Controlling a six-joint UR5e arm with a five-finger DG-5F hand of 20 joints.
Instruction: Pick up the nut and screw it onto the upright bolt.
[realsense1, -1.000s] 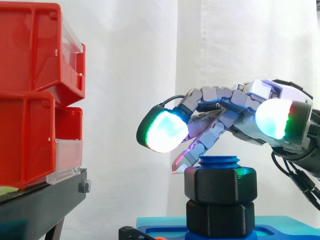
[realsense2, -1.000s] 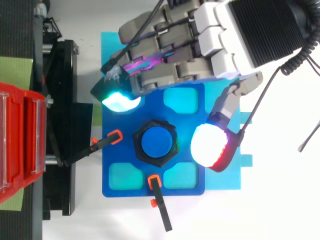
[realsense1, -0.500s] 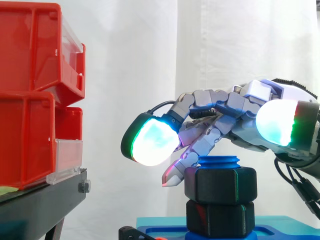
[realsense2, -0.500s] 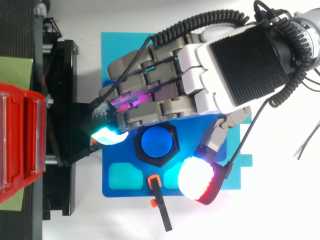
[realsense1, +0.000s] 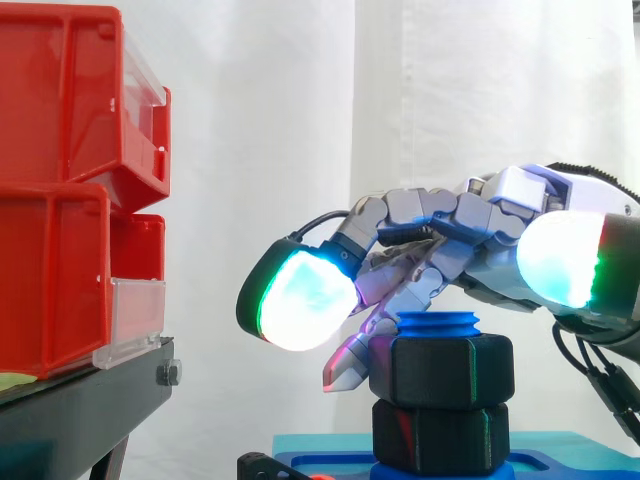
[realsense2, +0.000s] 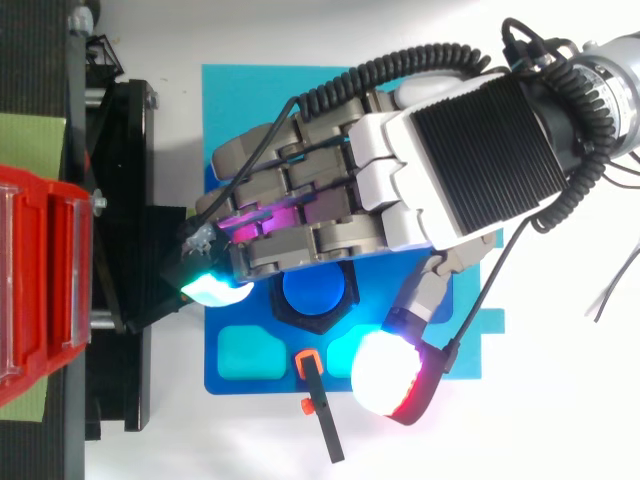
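Shifted lower over the upper black hexagonal nut, the hand hovers, fingers loosely spread.

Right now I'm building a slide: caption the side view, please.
Hand arched over the upper black nut on the upright blue bolt, red bins at left.

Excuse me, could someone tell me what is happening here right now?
The robot hand hangs over the blue upright bolt, which stands on a blue base. Two black nuts sit on the bolt, the upper nut above the lower nut. The robot hand reaches across the top of the upper nut; it does not grip it. Red bins stand to the side.
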